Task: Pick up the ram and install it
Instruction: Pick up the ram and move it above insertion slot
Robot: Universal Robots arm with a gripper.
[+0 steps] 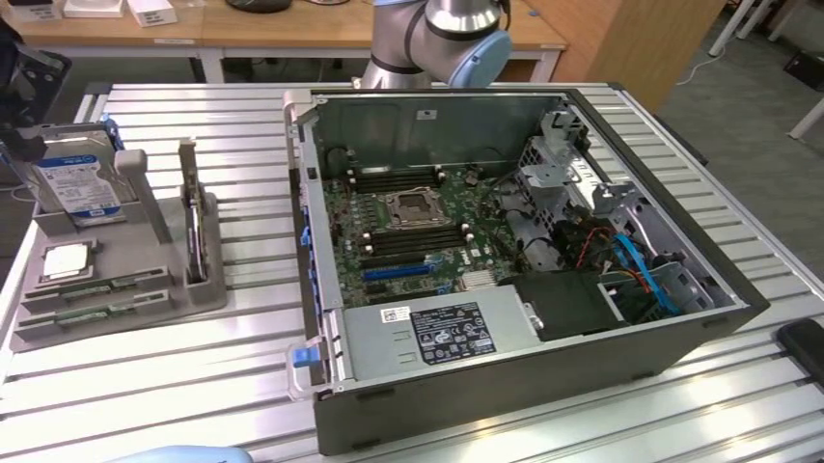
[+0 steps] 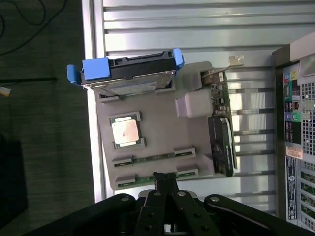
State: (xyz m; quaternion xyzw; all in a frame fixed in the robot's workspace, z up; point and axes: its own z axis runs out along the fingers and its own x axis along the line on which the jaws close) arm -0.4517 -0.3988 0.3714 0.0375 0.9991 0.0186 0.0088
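Observation:
Two rams lie flat in slots at the front of a grey holder tray [image 1: 180,294]: one ram [image 1: 100,286] and a second ram [image 1: 93,312] beside it. In the wrist view the first ram [image 2: 153,158] shows as a thin green strip, and the second ram [image 2: 125,183] is partly covered by my fingertips. My gripper [image 2: 166,179] hangs above that end of the tray, fingers pressed together, holding nothing. In the exterior view, the gripper [image 1: 23,135] is a dark shape at the left edge, above the tray. The open computer case [image 1: 670,338] shows the motherboard's memory slots [image 1: 409,237].
The tray also holds an upright blue-labelled hard drive [image 1: 80,183] [image 2: 130,73], a dark card with a metal bracket [image 1: 193,231] [image 2: 221,132] and a CPU [image 1: 68,260] [image 2: 125,132]. The slatted metal table [image 1: 193,367] carries everything. A pale blue object [image 1: 180,453] is at the exterior view's bottom edge.

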